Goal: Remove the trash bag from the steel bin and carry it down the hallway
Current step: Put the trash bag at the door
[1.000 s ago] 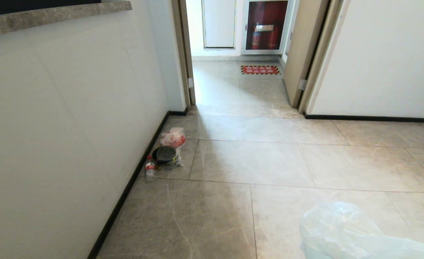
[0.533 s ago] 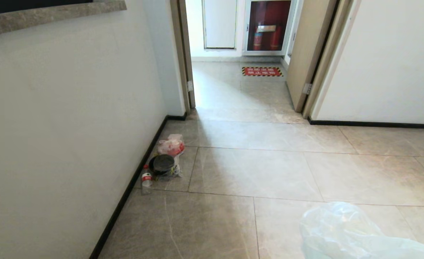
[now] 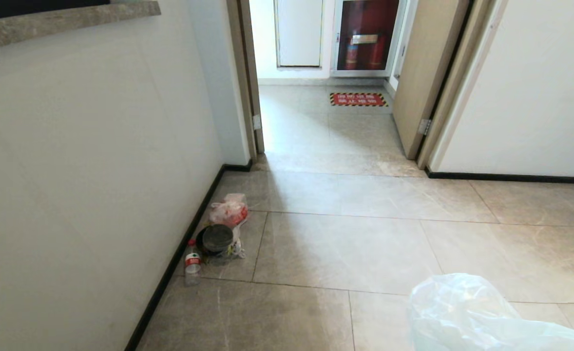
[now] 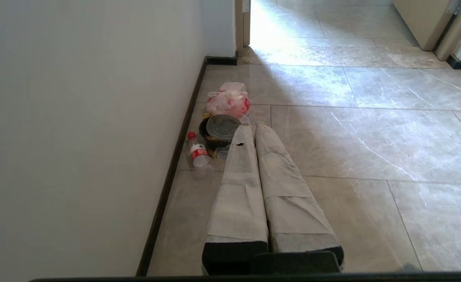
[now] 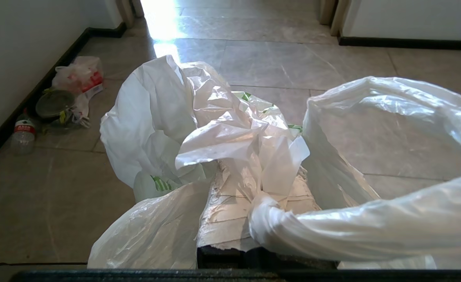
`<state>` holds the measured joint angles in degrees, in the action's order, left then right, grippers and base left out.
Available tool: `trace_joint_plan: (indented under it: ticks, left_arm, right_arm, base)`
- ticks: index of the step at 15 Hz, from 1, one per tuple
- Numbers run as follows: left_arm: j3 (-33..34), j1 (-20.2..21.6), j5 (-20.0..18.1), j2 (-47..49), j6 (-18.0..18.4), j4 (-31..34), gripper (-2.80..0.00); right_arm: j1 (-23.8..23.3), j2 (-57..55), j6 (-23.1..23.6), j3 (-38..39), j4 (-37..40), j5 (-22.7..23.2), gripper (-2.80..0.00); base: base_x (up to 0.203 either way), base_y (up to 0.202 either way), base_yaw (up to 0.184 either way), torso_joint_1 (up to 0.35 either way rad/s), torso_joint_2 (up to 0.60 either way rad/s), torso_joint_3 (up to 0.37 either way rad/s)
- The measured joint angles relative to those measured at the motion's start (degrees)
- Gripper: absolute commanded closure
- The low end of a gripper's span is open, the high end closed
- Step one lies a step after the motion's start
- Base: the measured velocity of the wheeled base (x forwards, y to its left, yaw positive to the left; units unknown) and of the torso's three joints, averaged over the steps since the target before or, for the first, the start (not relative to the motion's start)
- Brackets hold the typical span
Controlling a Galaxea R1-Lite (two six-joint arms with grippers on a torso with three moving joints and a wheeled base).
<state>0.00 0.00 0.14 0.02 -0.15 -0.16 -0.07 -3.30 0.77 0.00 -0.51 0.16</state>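
Nearest, at the lower right of the head view: a thin, crinkled, translucent white plastic trash bag point(image 3: 467, 317), billowing over the glossy beige-grey floor tiles point(image 3: 355, 243). Only in the right wrist view: the right claw point(image 5: 254, 196) clamped shut on a twisted neck of that bag point(image 5: 199, 129), paper-wrapped fingers point(image 5: 222, 215) nearly buried in plastic, with green-printed scraps showing through the film. Only in the left wrist view: the left claw point(image 4: 250, 131), its two paper-wrapped fingers pressed together, empty, hanging above the tiles.

Farther on, against the dark skirting of the white left wall point(image 3: 97, 161), a small heap of rubbish: a clear plastic bottle with red cap and label point(image 3: 192, 263), a round black lidded bowl point(image 3: 215, 239) just beside it, and a knotted pinkish-red plastic bag point(image 3: 228, 212) touching the bowl's far side. Middle of the floor open ahead.

Beyond, a doorway with a tan wooden door point(image 3: 421, 73) swung inward, a red and yellow-striped floor marking point(image 3: 358, 99), and last a red-fronted cabinet point(image 3: 365, 36) closing the hallway point(image 3: 316, 126).
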Motion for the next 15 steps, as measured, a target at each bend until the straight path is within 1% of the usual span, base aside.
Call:
trace_joint_plan:
  ticks: [13, 15]
  left_arm:
    - [0.0, 0.0, 0.0, 0.0, -0.1, 0.1, 0.0]
    - [0.0, 0.0, 0.0, 0.0, -0.1, 0.1, 0.0]
  right_arm:
    - [0.1, 0.0, 0.0, 0.0, 0.0, 0.0, 0.0]
    - [0.1, 0.0, 0.0, 0.0, 0.0, 0.0, 0.0]
  base:
    - [0.195, 0.0, 0.001, 0.003, 0.0, 0.003]
    - [0.153, 0.0, 0.0, -0.001, 0.0, -0.002]
